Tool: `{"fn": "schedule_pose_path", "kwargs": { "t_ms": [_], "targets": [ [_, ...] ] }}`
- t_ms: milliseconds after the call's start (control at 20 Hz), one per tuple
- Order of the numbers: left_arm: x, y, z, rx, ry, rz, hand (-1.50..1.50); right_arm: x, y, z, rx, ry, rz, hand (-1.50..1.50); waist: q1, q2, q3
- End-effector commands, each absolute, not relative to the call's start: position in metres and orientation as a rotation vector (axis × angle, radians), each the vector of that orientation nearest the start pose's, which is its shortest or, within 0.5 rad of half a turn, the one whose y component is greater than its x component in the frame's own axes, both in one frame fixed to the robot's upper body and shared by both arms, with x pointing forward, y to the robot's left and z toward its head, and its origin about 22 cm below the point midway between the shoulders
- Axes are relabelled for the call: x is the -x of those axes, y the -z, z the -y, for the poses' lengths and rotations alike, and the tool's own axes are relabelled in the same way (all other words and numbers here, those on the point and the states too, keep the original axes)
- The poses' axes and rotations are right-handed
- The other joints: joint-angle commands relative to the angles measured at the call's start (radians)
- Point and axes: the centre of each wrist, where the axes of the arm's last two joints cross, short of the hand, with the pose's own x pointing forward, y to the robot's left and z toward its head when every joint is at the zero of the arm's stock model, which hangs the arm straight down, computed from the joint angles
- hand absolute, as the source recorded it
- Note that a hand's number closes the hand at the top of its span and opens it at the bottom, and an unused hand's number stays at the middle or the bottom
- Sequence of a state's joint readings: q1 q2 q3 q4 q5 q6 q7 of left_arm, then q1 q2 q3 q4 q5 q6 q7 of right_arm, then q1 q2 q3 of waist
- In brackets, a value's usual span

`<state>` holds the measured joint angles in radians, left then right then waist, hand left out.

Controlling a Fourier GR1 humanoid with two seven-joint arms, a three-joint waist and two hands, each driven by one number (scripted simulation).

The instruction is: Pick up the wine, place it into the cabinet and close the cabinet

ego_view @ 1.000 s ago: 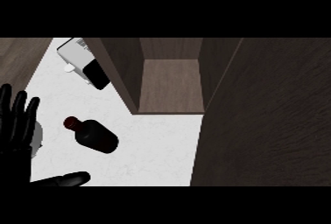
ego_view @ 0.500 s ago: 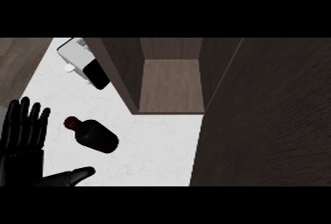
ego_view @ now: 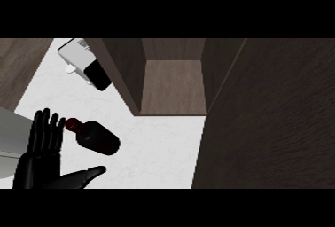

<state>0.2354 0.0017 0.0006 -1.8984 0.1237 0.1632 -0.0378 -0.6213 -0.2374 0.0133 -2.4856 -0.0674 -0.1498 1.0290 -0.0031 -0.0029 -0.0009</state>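
Dark wine bottle (ego_view: 96, 138) stands upright on the white counter (ego_view: 157, 146), near the open cabinet (ego_view: 171, 86). Left hand (ego_view: 40, 160) just beside it (cap end), fingers straight, thumb spread, grasping nothing.

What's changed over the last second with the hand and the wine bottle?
The left hand, fingers straight and thumb spread, slid rightward from the view's left edge until its fingers stand beside the neck of the wine bottle. Nothing is grasped. The bottle stands where it was; the cabinet stays open.
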Motion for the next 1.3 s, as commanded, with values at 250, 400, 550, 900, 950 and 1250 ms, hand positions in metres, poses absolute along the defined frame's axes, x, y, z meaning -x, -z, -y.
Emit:
{"fn": "schedule_pose_path", "kwargs": {
  "t_ms": [250, 400, 550, 900, 950, 1250],
  "targets": [
    [-0.185, 0.019, -0.269, -0.114, -0.3, 1.691, -1.5, -0.125, -0.294, 0.204, -0.188, -0.278, 2.001, -1.5, -0.003, -0.001, 0.0],
    [-0.182, 0.043, -0.277, -0.121, -0.304, 1.652, -1.5, -0.119, -0.28, 0.204, -0.194, -0.265, 2.004, -1.5, -0.006, 0.001, 0.0],
    [-0.181, 0.053, -0.261, -0.117, -0.316, 1.648, -1.5, -0.131, -0.285, 0.194, -0.186, -0.261, 2.001, -1.5, 0.001, 0.0, 0.0],
    [-0.183, 0.1, -0.275, -0.12, -0.317, 1.603, -1.5, -0.115, -0.288, 0.202, -0.177, -0.278, 2.017, -1.5, -0.011, 0.0, 0.0],
    [-0.189, 0.089, -0.277, -0.107, -0.332, 1.611, -1.5, -0.14, -0.289, 0.201, -0.187, -0.288, 2.004, -1.5, 0.0, 0.002, 0.001],
    [-0.198, 0.12, -0.286, -0.054, -0.391, 1.615, -1.5, -0.131, -0.299, 0.2, -0.196, -0.27, 2.004, -1.5, -0.008, 0.001, 0.0]
  ]
}}
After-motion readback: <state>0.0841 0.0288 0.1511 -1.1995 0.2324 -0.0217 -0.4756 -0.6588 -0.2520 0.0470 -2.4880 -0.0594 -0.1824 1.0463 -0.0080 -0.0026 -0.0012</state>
